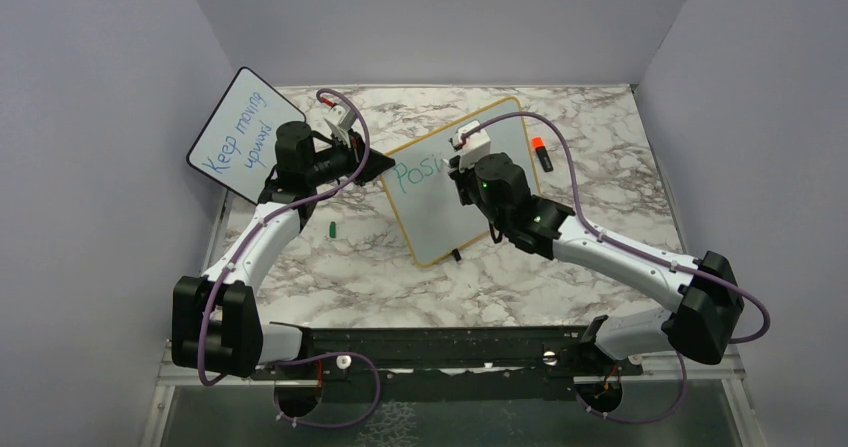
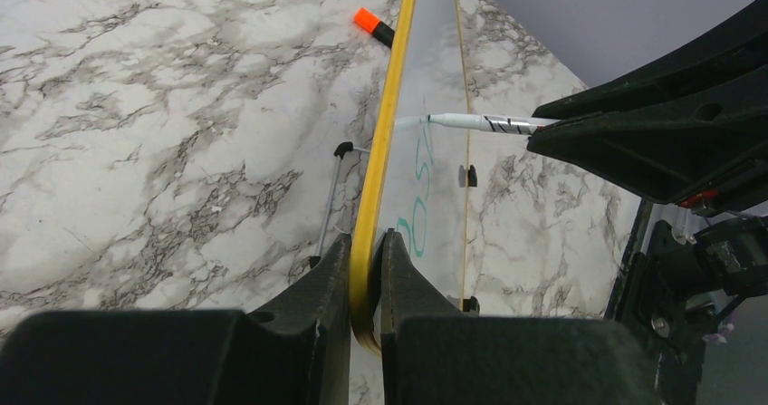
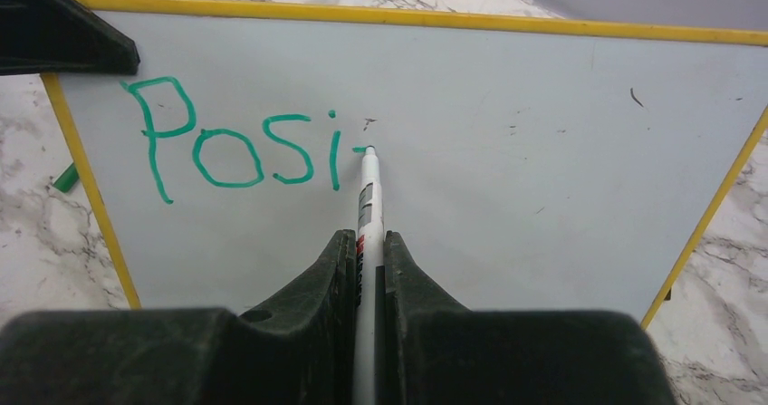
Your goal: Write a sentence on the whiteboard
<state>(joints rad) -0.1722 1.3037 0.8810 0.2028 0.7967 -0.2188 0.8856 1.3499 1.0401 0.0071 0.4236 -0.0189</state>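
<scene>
Marker (image 3: 367, 188), clamped in the right gripper (image 3: 367, 240), touches the whiteboard (image 3: 507, 169) just right of the unfinished sentence (image 3: 240, 147); blank surface runs rightward. Left gripper (image 2: 366, 242) pinches its left edge.

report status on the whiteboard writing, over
Left gripper shut on the whiteboard frame. Right gripper shut on the marker, tip on board. Sentence reads "Posi" so far. Nothing blocking the writing path.

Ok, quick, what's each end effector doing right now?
Left end effector: closed on the edge of the large yellow-framed white whiteboard.
Right end effector: closed on the slim white marker pen, tip on the board.
</scene>
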